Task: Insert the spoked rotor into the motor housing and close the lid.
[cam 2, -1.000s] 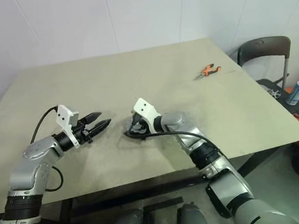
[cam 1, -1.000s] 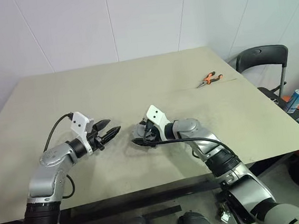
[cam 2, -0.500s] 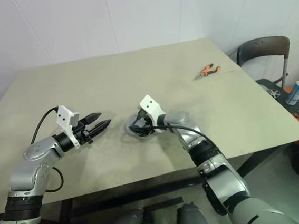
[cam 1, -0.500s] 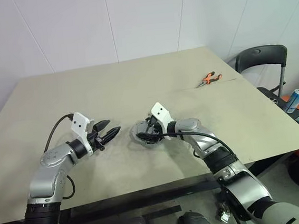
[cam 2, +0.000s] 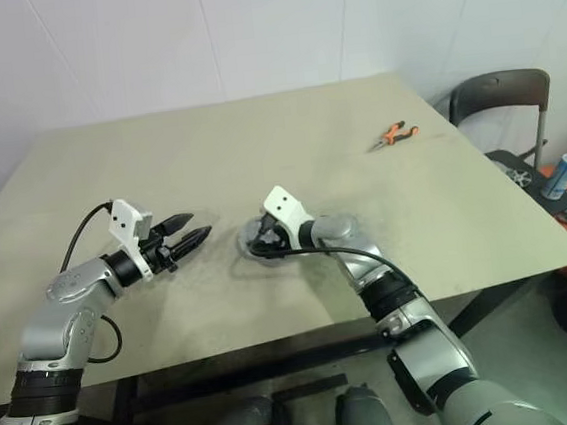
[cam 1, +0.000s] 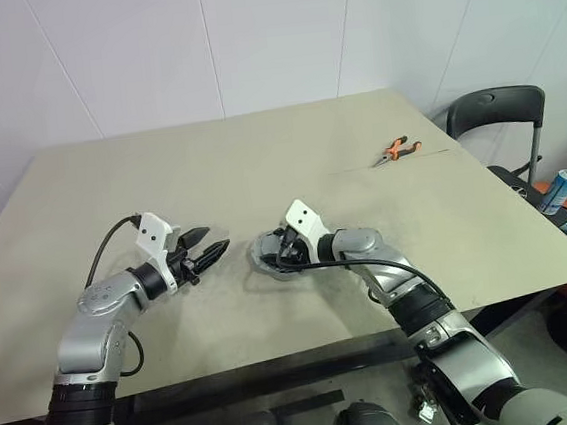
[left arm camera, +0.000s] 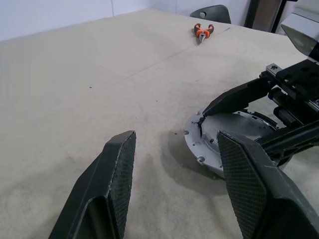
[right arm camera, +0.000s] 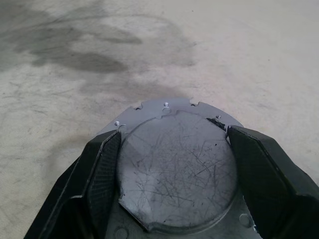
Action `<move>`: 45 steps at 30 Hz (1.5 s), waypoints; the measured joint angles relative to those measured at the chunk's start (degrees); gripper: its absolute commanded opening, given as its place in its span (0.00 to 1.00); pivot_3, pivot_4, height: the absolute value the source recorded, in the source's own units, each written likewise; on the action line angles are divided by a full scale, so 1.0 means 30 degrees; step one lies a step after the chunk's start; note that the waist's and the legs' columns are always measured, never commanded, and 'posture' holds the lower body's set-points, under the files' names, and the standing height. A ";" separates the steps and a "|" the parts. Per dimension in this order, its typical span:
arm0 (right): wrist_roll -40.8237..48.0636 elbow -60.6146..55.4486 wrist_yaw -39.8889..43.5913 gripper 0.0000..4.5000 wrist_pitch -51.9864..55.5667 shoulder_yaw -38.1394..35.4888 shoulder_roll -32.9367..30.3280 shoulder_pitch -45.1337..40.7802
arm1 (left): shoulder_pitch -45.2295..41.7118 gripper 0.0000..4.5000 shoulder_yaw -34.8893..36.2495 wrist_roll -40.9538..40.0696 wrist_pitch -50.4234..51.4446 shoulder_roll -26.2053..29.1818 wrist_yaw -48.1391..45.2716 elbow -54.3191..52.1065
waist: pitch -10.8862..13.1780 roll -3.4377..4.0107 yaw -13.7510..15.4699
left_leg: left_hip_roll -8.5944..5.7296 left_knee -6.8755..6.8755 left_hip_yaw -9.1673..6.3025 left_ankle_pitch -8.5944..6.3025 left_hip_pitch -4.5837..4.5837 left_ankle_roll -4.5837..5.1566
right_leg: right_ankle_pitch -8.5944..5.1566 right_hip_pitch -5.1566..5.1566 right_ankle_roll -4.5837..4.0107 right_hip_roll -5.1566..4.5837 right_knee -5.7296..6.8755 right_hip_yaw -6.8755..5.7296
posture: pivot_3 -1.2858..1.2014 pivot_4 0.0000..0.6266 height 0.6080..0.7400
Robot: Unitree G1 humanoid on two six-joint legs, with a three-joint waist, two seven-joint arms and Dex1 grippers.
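Observation:
A round silver metal puck, which I take for the motor housing, lies flat on the table in front of me. Its upper face is a scratched flat plate on a wider notched flange; no windings or spoke cut-outs show, so I cannot tell whether that plate is the lid. The spoked rotor is out of view. My right gripper reaches over the puck, and its two fingers press on opposite sides of the raised plate. My left gripper hovers a short way to the puck's left, open and empty, pointing at it.
Orange-handled pliers lie far back on the right of the table. A black chair stands past the right corner, with spray cans beside it. The table's front edge runs close below both arms.
The right gripper's fingers have drawn in from wide open against the puck's sides, and the hand has settled lower over it. The left arm has stayed still.

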 measured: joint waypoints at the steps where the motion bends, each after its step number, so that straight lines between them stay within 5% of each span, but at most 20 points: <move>1: 0.0101 -0.0002 -0.0007 0.72 0.0192 -0.0062 0.0010 -0.0019 | 0.0000 0.61 -0.0002 0.0001 0.0000 -0.0011 0.0001 0.0000 | 0.0000 0.0000 0.0006 | 0.0000 0.0001 -0.0001 0.0000 0.0000 0.0000 | 0.0000 0.0002 0.0000 0.0000 0.0000 0.0000 | 0.52 0.00 1.00; 13: 0.3306 -0.0907 0.2519 0.72 0.4910 -0.2167 -0.1742 -0.0862 | 0.0003 0.61 -0.0039 0.0164 -0.0042 -0.0279 0.0013 0.0006 | 0.0010 0.0014 0.0071 | 0.0000 0.0009 0.0000 -0.0003 -0.0025 0.0004 | 0.0001 -0.0019 0.0000 -0.0004 -0.0011 0.0001 | 0.52 0.00 1.00; 45: 0.1008 -0.0193 0.0854 0.72 0.1387 -0.0758 -0.1250 -0.0219 | 0.0056 0.61 -0.0160 0.0455 -0.0405 -0.0550 -0.0010 0.0371 | 0.0006 0.0009 0.0006 | 0.0001 0.0023 -0.0001 -0.0003 -0.0005 0.0004 | 0.0006 0.0005 0.0005 -0.0003 -0.0003 0.0000 | 0.52 0.00 1.00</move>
